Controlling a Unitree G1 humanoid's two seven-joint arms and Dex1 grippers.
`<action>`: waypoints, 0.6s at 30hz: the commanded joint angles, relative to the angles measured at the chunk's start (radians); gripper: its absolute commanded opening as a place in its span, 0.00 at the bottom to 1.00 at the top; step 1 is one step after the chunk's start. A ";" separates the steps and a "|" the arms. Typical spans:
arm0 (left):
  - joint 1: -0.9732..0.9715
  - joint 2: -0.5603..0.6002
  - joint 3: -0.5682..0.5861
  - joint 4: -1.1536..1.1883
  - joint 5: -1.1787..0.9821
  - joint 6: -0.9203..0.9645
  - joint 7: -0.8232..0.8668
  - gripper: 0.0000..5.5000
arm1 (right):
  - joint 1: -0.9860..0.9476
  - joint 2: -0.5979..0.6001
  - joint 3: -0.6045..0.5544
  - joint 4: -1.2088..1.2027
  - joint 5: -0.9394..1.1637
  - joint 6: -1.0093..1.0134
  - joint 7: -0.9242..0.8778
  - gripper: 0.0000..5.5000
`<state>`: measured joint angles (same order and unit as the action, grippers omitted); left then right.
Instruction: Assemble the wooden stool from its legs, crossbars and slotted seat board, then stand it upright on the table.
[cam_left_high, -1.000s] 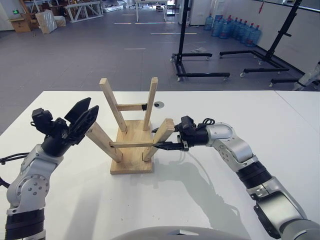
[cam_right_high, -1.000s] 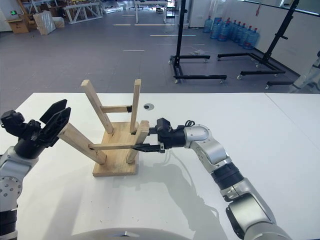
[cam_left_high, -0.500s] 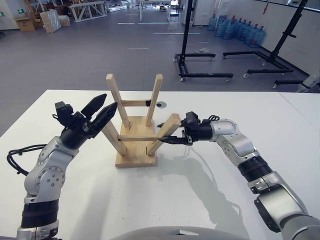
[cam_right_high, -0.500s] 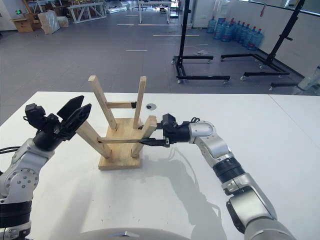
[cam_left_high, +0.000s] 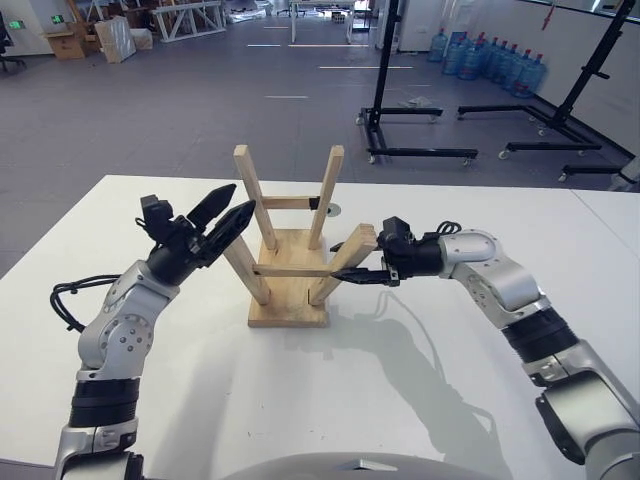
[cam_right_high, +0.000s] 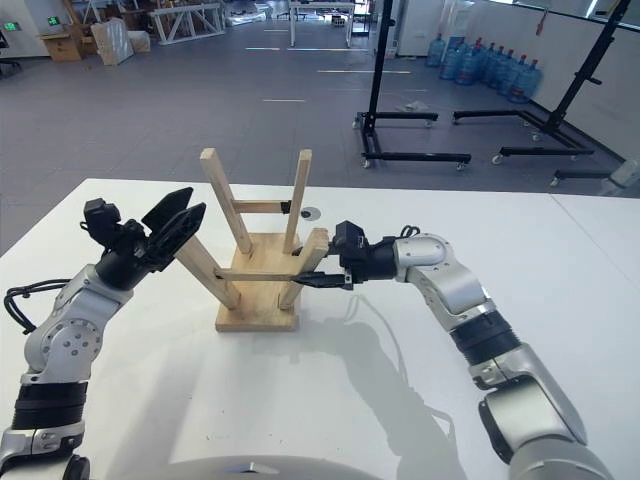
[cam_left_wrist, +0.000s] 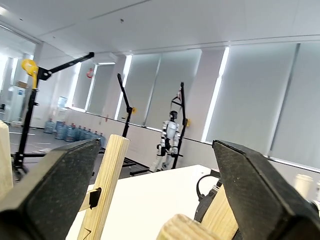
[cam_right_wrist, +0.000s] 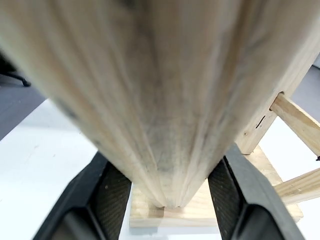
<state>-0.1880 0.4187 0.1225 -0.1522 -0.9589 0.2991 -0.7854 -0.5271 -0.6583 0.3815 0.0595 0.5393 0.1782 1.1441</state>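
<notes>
Left eye view: black two-finger left gripper (cam_left_high: 228, 206) is spread open, fingers either side of the top end of the slanted near-left wooden leg (cam_left_high: 248, 275); can't tell if they touch it. Pale wooden stool (cam_left_high: 290, 271) sits upside down on the white table (cam_left_high: 420, 400), its oblong seat board (cam_left_high: 287, 312) flat on the tabletop, four legs up, crossbars fitted. Right gripper (cam_left_high: 352, 264) is clamped on the near-right leg (cam_left_high: 335, 279) around its middle.
</notes>
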 joint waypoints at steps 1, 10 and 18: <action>0.082 -0.050 -0.307 0.015 0.142 0.173 -0.022 0.74 | 0.116 -0.041 0.174 -0.134 -0.113 0.191 0.044 0.37; 0.126 -0.075 -0.345 0.001 0.133 0.171 0.010 0.74 | 0.150 0.034 0.254 0.097 -0.191 0.100 0.079 0.37; 0.123 -0.070 -0.331 0.020 0.131 0.169 0.022 0.74 | 0.011 0.291 0.288 0.630 -0.306 -0.039 0.122 0.37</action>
<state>-0.1693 0.4126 0.0800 -0.1976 -0.9588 0.2978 -0.7354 -0.6178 -0.5863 0.3870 0.3593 0.5401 0.0588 1.3006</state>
